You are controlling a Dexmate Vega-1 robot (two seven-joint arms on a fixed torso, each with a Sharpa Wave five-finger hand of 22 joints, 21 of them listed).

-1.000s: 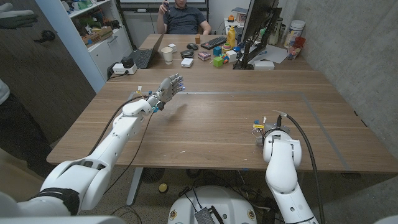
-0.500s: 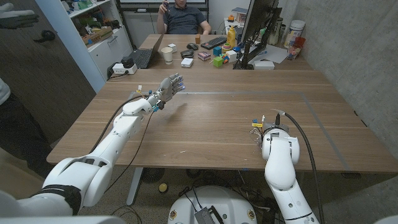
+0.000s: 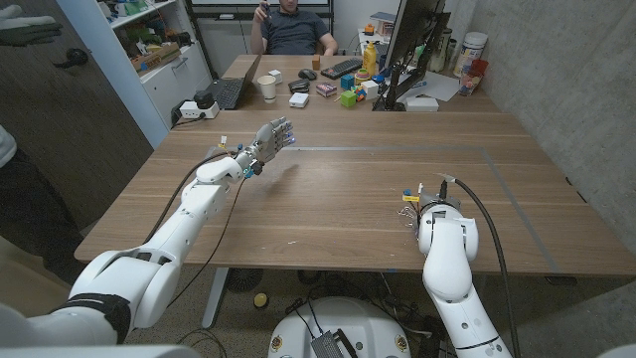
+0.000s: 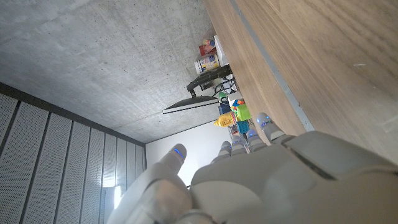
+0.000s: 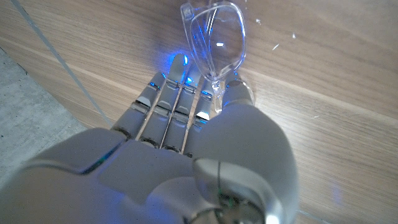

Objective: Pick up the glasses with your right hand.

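Here, glasses [image 5: 216, 37] lie at right hand's [image 5: 186, 118] fingertips [image 5: 180, 65], touching.

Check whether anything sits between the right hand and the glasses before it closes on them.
Nothing visible does. In the right wrist view the clear glasses lie on the bare wooden table right at the right hand's fingertips. Whether the fingers already touch the frame cannot be told.
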